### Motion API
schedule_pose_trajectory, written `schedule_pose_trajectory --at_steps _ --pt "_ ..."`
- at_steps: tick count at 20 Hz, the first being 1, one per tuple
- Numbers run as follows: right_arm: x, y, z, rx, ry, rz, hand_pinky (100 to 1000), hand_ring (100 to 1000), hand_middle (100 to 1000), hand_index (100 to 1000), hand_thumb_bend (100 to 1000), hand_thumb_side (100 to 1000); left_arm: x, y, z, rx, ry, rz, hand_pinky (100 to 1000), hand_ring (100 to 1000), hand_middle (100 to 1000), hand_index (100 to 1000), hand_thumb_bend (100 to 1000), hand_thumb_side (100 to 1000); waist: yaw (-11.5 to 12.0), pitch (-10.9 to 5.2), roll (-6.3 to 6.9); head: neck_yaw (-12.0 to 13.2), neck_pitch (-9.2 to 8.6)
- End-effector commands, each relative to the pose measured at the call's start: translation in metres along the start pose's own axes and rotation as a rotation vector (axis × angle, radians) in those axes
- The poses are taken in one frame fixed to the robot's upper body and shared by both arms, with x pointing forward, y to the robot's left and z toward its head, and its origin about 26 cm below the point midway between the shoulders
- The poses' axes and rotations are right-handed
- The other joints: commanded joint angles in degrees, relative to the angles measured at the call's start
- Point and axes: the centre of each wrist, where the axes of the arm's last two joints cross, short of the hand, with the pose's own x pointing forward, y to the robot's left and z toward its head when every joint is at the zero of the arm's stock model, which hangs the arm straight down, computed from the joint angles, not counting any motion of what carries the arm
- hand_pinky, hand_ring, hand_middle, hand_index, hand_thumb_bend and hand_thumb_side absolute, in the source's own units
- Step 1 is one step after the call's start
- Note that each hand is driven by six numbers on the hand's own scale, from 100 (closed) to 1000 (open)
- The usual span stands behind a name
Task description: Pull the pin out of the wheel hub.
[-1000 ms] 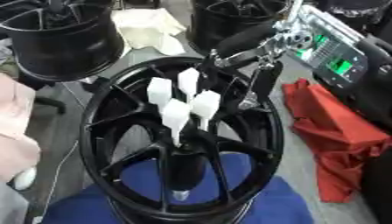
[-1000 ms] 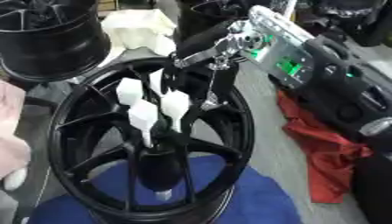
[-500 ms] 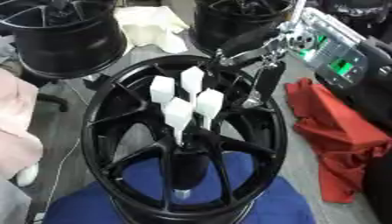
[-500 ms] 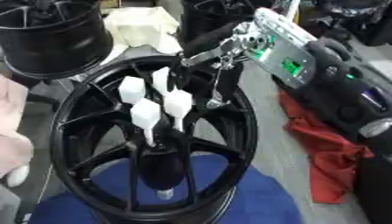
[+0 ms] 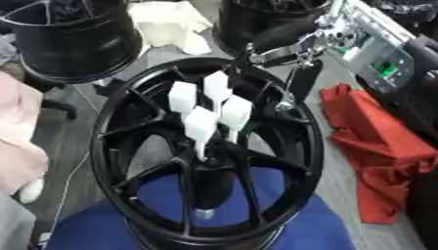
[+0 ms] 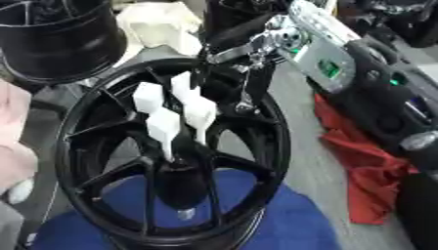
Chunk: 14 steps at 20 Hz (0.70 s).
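A black wheel hub [image 5: 128, 122] lies flat on a blue cloth [image 5: 94, 232]. Several white pins [image 5: 202, 126] with blocky heads stand upright in its centre. My right hand [image 5: 289, 52] comes in from the upper right and hangs over the hub's far right rim. It is open: one finger stretches left, another [image 5: 301, 82] points down toward the spokes. It stays apart from the pins, to their upper right. My left hand shows in no view.
Two more black wheels stand behind, at the upper left [image 5: 73, 41] and top centre [image 5: 256, 17]. A white cloth [image 5: 175, 24] lies between them. A red cloth [image 5: 376, 146] and a grey device with green lights [image 6: 329, 61] are on the right.
My right hand has drifted slightly up and to the right, away from the pins. The pins and the hub have not moved.
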Motion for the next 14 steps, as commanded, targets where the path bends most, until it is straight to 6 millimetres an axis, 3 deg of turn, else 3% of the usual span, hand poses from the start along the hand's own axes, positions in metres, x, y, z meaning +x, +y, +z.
schedule_pose_trajectory --at_steps 1,14 --pt "-0.0030 -0.0103 0.0074 -0.012 0.017 0.026 865 849 775 852 364 100 0.0206 0.0049 -0.0058 0.006 -0.057 0.002 772 692 707 837 184 829 0.2 -0.37 0.25 0.0 0.33" --pt "-0.0117 -0.0045 0.0028 -0.001 0.020 -0.003 862 839 770 849 340 100 0.0260 0.0050 -0.0070 0.008 -0.070 0.013 774 693 708 836 184 831 0.9 1.32 0.09 -0.1 0.33"
